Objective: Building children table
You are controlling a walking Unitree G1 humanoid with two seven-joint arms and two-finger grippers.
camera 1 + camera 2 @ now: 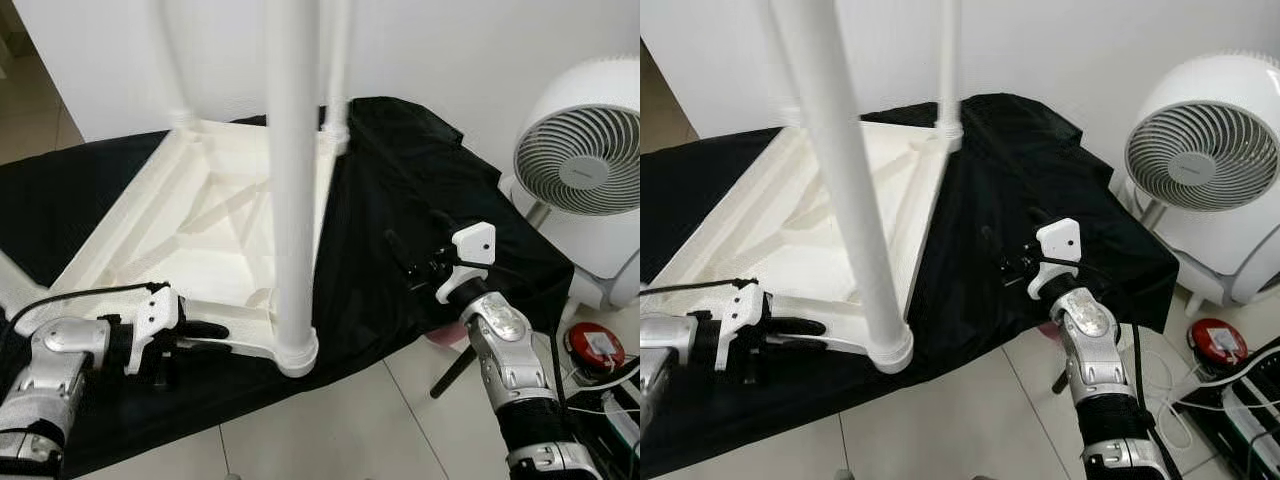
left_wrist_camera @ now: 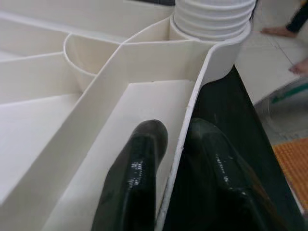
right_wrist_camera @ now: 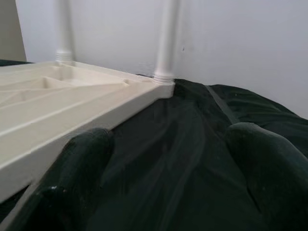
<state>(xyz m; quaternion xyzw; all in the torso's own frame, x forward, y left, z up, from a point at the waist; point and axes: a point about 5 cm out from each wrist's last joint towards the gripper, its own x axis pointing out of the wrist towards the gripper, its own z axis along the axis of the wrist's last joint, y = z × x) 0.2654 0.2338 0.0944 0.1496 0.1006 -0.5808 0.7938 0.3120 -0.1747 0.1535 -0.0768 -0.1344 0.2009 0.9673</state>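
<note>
Your left gripper (image 1: 205, 337) pinched the near rim of the upturned white tabletop (image 1: 190, 215) at 8 o'clock, one finger inside its ribbed hollow, one outside. The nearest leg (image 1: 293, 180) stood in its corner socket. Your right gripper (image 1: 405, 255), spread wide, hovered at 3 o'clock over the black cloth (image 1: 400, 190). A white fan (image 1: 585, 150) stood at 2 o'clock.

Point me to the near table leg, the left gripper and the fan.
near table leg (image 1: 293, 200), left eye view, middle of its shaft.
left gripper (image 1: 215, 335), left eye view, fingertips at the tabletop's rim.
fan (image 1: 580, 150), left eye view, front grille.
</note>
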